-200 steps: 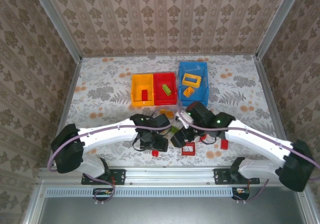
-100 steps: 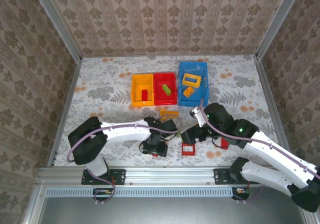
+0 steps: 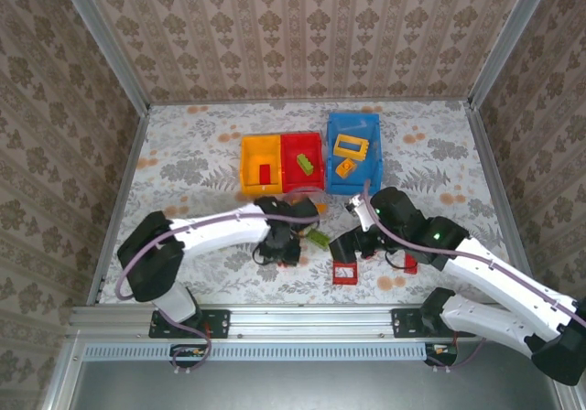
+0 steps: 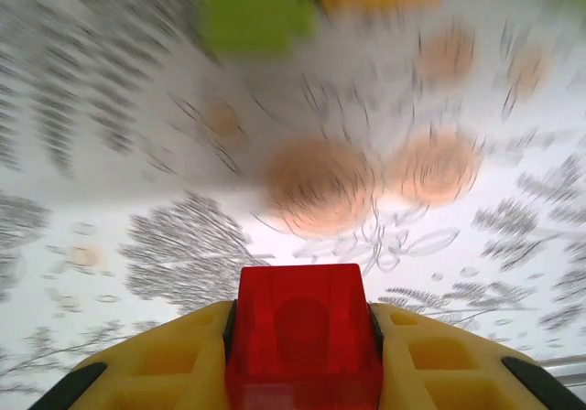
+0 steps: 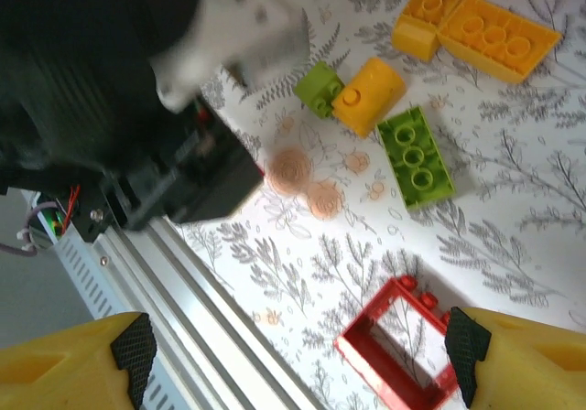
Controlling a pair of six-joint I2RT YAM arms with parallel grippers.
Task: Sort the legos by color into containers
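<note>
Setting: floral-printed table [image 3: 183,163], closed in on three sides by patterned wallpaper [image 3: 302,35].
Containers: orange-yellow bin [image 3: 244,165] and red bin [image 3: 302,137] are set touching at mid-table; blue bin [image 3: 376,154] is placed just beside them.
Bin contents: a red piece is seen in the orange-yellow bin, a green piece in the red bin, a yellow frame and an orange piece in the blue bin.
Left gripper [image 4: 302,337]: fingers [image 4: 165,364] are clamped on a red brick [image 4: 302,305]; in the top view it is placed near the front of the bins. Whether the brick is lifted off the table cannot be told, as the ground is blurred.
Right gripper [image 5: 293,355]: fingers are spread wide with nothing between them; a red frame [image 5: 423,302] lies on the table beneath, nearer one finger.
Loose legos: green brick [image 5: 414,156], rounded orange brick [image 5: 368,96] and orange-yellow bricks [image 5: 499,33] are grouped close together between the arms.
Handling, held brick: judged light, rigid and smooth-sided. It is taken across two flat opposing faces, which should hold if seated squarely.
Handling, red frame: judged light and stiff, but hollow and thin-walled. One wall could be pinched with a finger inside the opening, or the outer sides spanned.
Risk: glossy plastic may skid on the table or twist in the grip.
</note>
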